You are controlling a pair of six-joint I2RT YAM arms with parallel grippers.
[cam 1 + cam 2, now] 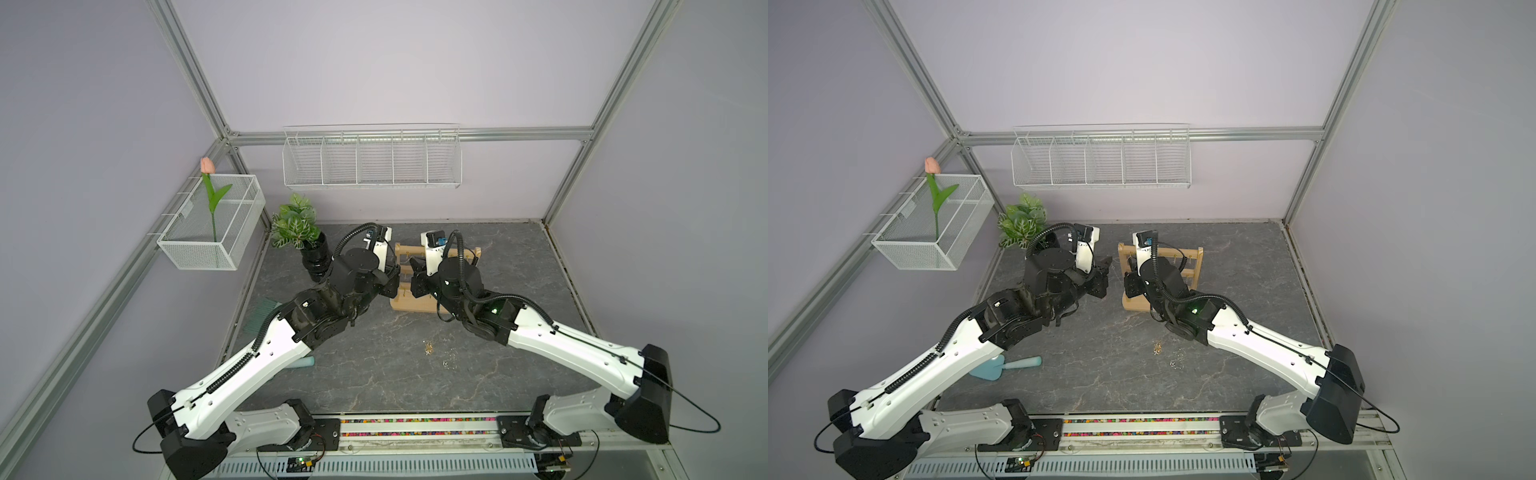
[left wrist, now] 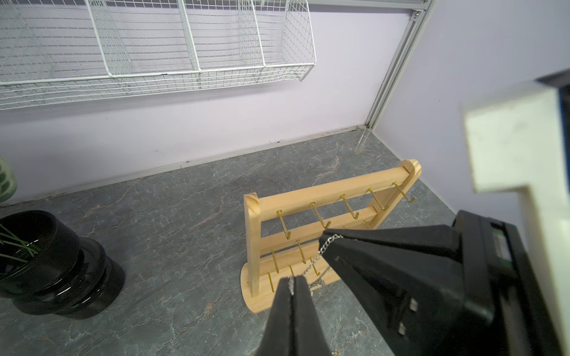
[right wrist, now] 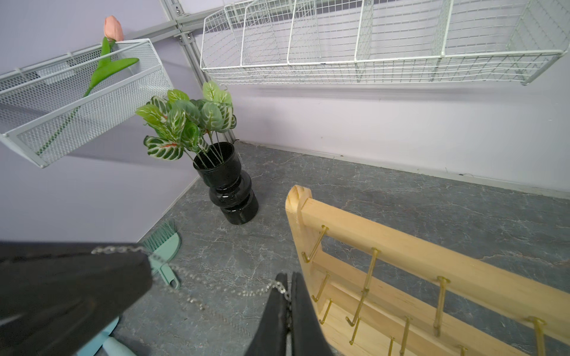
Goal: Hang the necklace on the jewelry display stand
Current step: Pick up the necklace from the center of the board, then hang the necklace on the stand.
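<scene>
Here | left claw (image 2: 291, 282), right claw (image 3: 290, 279) pinch necklace (image 2: 330, 239) | stand (image 3: 297, 222) upright just beside

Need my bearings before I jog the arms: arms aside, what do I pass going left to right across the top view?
white mesh basket → potted plant → jewelry display stand

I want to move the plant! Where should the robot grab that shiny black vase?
Grab the shiny black vase at its pinched-in waist, coming from the side. It stands upright, and the green striped leaves fill its mouth, so coming from above looks blocked. The waist should keep jaws from slipping.
</scene>
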